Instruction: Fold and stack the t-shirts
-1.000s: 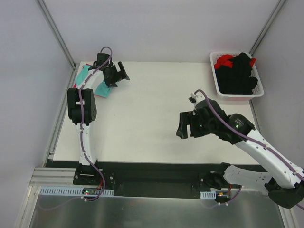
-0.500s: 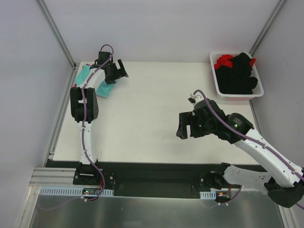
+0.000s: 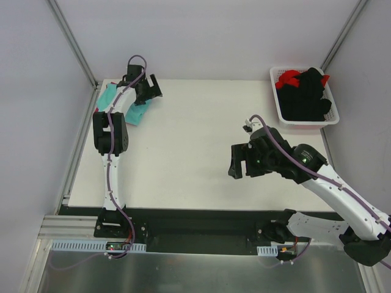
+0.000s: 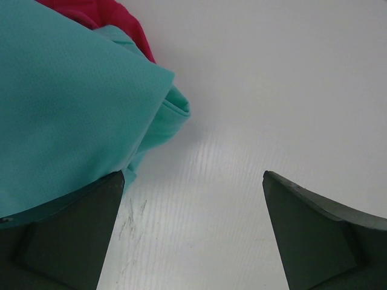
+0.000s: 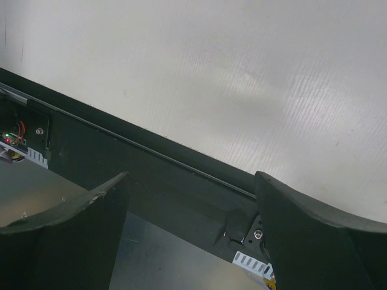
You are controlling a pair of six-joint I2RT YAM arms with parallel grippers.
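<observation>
At the far left corner of the table (image 3: 183, 152), the teal t-shirt (image 4: 60, 109) lies on the pink t-shirt (image 4: 112, 18), with the left gripper (image 4: 193, 176) wide open and empty just beside them, while the right gripper (image 3: 236, 161), also wide open and empty, hangs over the table's near right part.

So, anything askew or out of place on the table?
Nothing spilled or damaged. In the far-left corner, the teal shirt lies on the pink shirt but not squarely, and a folded flap pokes out past its edge. The black clothes sit heaped in the basket and seem to overhang its far rim.
</observation>
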